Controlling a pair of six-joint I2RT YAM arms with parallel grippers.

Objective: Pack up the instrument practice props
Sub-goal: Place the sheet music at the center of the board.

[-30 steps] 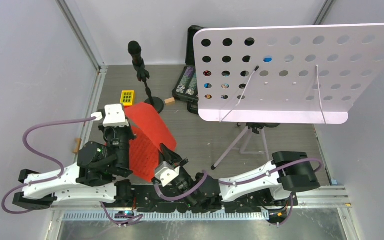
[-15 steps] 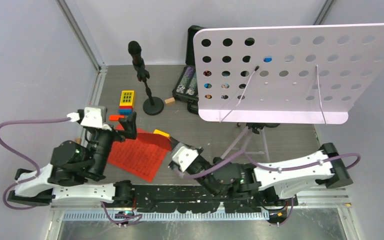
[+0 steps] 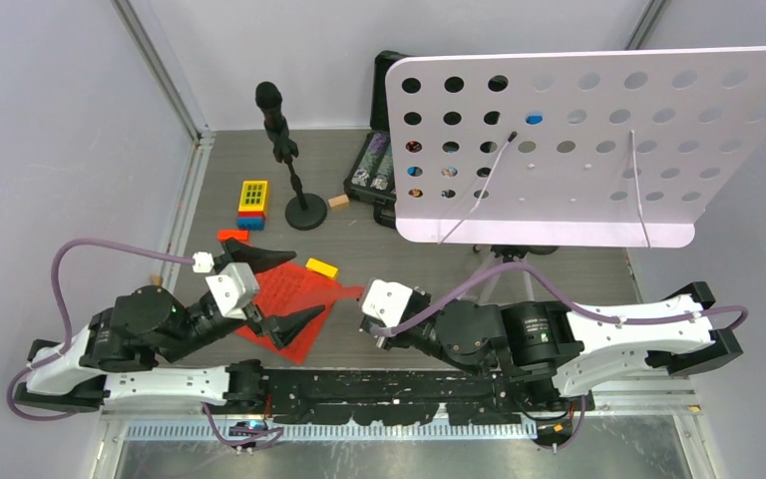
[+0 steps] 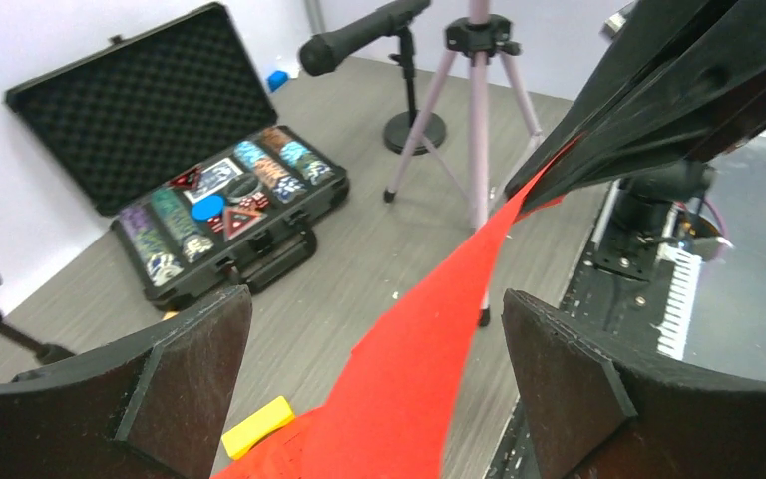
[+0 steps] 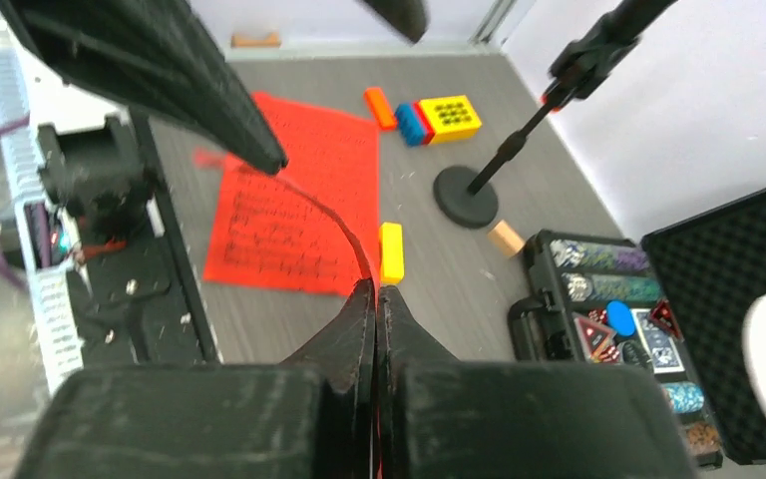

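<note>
A red sheet-music page [image 3: 294,299] lies on the table. My right gripper [image 3: 359,293] is shut on a second red sheet; in the right wrist view the sheet's edge [image 5: 309,205] curls up into the closed gripper [image 5: 376,291]. My left gripper [image 3: 281,287] stands wide open over the sheet, and the held page passes between its fingers [image 4: 578,389] without touching them. The white hole-punched music rack [image 3: 578,150] stands at the back right on pale pink tripod legs [image 3: 489,279]. One black microphone [image 3: 269,100] stands at the back, another [image 4: 359,35] behind the tripod.
An open black case of poker chips [image 3: 379,170] sits behind the rack. A yellow block [image 3: 321,267] lies by the sheet's far edge. A yellow and blue block stack [image 3: 252,197], an orange block [image 3: 231,236] and a wooden piece [image 3: 338,202] lie near the microphone's base [image 3: 306,213].
My left gripper opened, let go of the second red sheet and moved to the right. My right gripper closed on the sheet's right corner and shifted right; the sheet dropped flatter.
</note>
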